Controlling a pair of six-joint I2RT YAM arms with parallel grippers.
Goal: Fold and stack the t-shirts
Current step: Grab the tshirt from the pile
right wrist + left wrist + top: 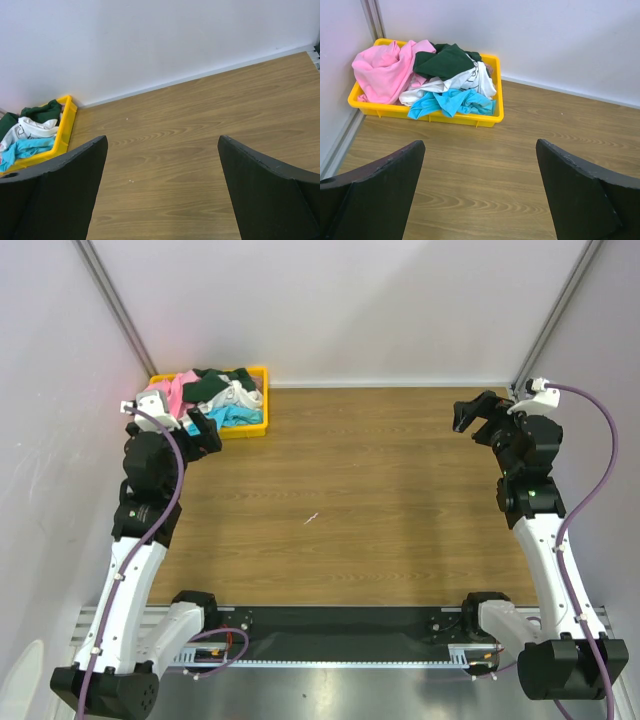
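The t-shirts lie crumpled in a heap inside a yellow tray (492,85) at the table's far left corner. In the left wrist view a pink shirt (382,70) fills the left of the tray, a dark green one lies over a white one in the middle, and a turquoise one (452,101) hangs at the front. The same pile (215,395) shows in the top view and at the left edge of the right wrist view (30,135). My left gripper (197,433) hovers open just in front of the tray. My right gripper (477,418) stands open at the far right, with nothing between its fingers.
White walls close the table at the back and on both sides, with metal posts in the far corners. Wooden tabletop (340,500) stretches between the two arms. A black rail (340,625) with the arm bases runs along the near edge.
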